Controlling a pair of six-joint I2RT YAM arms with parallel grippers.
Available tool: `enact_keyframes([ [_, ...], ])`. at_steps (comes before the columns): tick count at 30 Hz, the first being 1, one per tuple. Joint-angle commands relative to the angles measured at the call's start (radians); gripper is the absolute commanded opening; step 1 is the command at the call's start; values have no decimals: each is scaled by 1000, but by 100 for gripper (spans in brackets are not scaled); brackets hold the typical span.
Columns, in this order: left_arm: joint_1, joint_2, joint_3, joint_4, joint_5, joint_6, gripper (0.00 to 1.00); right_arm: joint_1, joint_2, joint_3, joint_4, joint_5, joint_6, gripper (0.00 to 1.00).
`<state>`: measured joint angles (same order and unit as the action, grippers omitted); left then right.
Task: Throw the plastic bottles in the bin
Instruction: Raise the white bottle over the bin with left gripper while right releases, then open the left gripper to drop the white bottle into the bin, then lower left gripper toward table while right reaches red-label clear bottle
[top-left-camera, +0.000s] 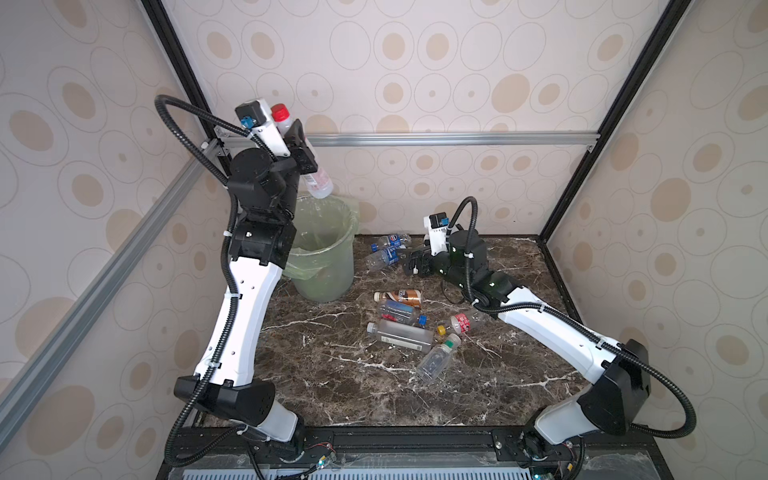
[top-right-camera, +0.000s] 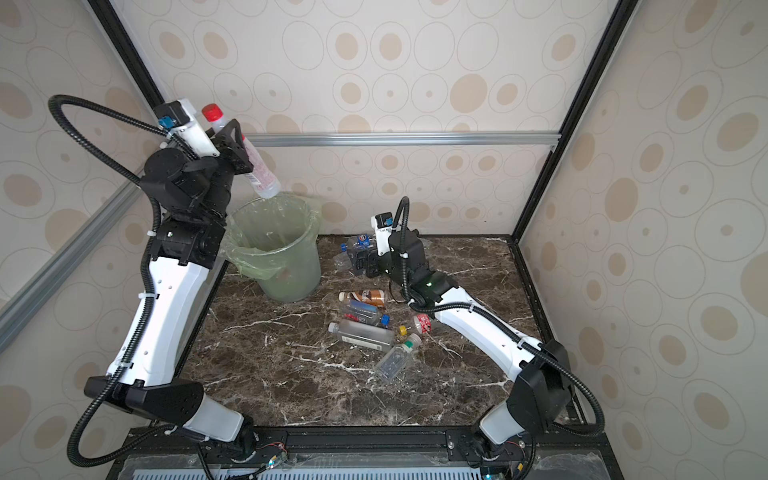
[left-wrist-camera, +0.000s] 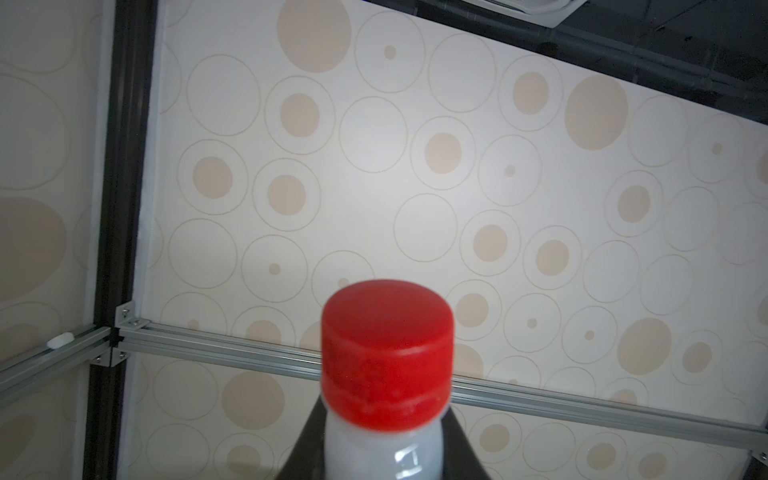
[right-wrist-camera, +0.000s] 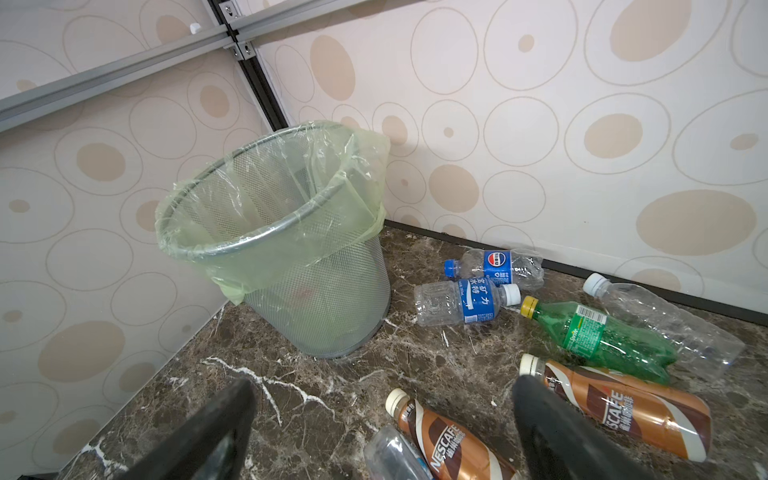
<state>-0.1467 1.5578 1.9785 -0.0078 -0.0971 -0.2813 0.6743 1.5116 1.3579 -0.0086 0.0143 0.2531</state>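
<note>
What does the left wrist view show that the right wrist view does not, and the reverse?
Only the left wrist view: a red-capped bottle, close up, in the left gripper.
Only the right wrist view: the bin, the marble table, a green bottle, two brown-labelled bottles, two blue-labelled clear bottles, and the open right gripper.
Both: the spotted wallpaper and an aluminium frame rail.
</note>
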Motion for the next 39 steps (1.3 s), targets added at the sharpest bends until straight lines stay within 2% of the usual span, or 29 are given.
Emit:
enact_keyframes([
  [1, 78, 130, -13, -109, 100, -134, 22, 8, 13, 33, 4, -8, 4, 99],
  [4, 81, 182, -13, -198, 209, -154, 27, 10, 13, 28, 2, -3, 2, 99],
  [5, 78, 178, -42, -199, 239, -166, 35, 10, 13, 25, 2, -1, 3, 99],
  [7, 69, 166, -71, -204, 264, -162, 74, 9, 17, 23, 4, 2, 2, 99],
  [8, 61, 162, -62, -225, 248, -154, 90, 9, 20, 24, 5, 0, 4, 100],
  [9, 53, 154, -50, -235, 239, -145, 99, 10, 26, 26, 7, -2, 7, 100],
  [15, 19, 118, 22, -263, 222, -139, 99, 11, 52, 40, 13, -14, 27, 100],
  [22, -63, 94, 24, -263, 211, -129, 99, 11, 43, 23, 15, -7, 31, 100],
  [28, -146, 57, -72, -192, 255, -181, 99, 0, 10, -17, -5, 30, 22, 99],
  [35, -218, 50, -176, -163, 278, -241, 99, -81, -47, -95, -50, 66, 52, 99],
  [39, -272, 44, -233, -151, 270, -250, 99, -162, -54, -129, -80, 72, 84, 100],
])
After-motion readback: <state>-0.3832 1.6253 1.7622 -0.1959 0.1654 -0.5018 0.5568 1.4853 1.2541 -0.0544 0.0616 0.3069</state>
